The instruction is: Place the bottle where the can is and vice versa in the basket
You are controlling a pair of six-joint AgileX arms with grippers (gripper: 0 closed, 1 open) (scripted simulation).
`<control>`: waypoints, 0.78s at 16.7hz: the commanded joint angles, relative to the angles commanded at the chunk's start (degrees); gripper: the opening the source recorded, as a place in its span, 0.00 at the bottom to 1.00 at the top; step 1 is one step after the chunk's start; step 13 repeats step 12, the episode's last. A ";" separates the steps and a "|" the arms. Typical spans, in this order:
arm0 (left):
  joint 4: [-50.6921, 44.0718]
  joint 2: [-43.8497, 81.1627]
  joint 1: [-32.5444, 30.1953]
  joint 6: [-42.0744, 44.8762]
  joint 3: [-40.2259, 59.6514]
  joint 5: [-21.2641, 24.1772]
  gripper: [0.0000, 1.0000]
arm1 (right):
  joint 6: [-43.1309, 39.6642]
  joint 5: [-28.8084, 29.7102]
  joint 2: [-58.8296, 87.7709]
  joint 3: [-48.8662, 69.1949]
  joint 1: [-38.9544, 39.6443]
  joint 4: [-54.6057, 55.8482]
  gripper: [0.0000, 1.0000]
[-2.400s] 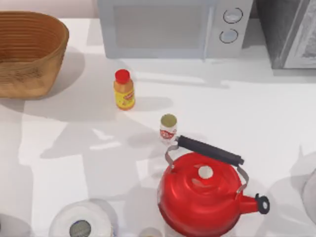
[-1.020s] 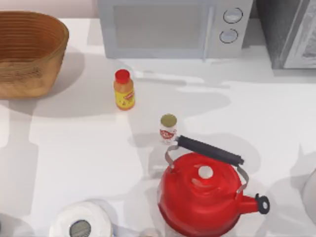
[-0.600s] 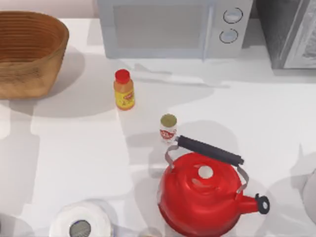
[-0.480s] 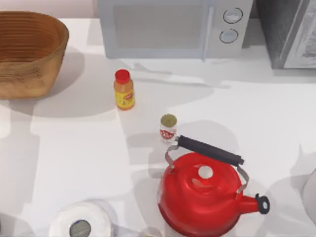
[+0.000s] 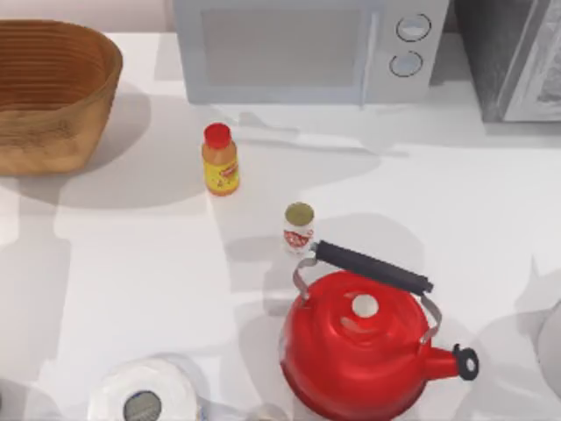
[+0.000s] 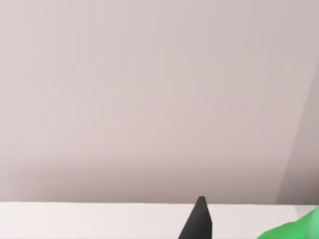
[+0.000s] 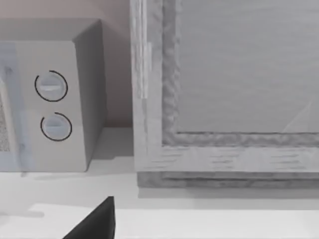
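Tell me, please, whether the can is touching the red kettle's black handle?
Cannot tell: in the top view the can and the kettle's handle nearly meet, no clear gap.

Top view overhead, looking down at bench [image 5: 131,263]. Left wrist faces bare wall [image 6: 149,99]. Right wrist faces microwave [image 7: 50,99], shared with top.

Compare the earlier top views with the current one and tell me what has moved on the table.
No object has moved and nothing has been grasped or released; just the shadows on the table shifted. The bottle and can stand where they were, the basket at the far left and the red kettle likewise.
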 joint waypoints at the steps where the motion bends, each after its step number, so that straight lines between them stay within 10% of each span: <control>1: 0.00 0.00 0.00 0.00 0.00 0.00 0.60 | 0.00 0.00 0.00 0.00 0.00 0.00 1.00; 6: 0.00 0.00 0.00 0.00 0.00 0.00 0.98 | 0.00 0.00 0.00 0.00 0.00 0.00 1.00; 13: 0.00 0.00 0.00 0.00 0.00 0.00 1.00 | 0.00 0.00 0.00 0.00 0.00 0.00 1.00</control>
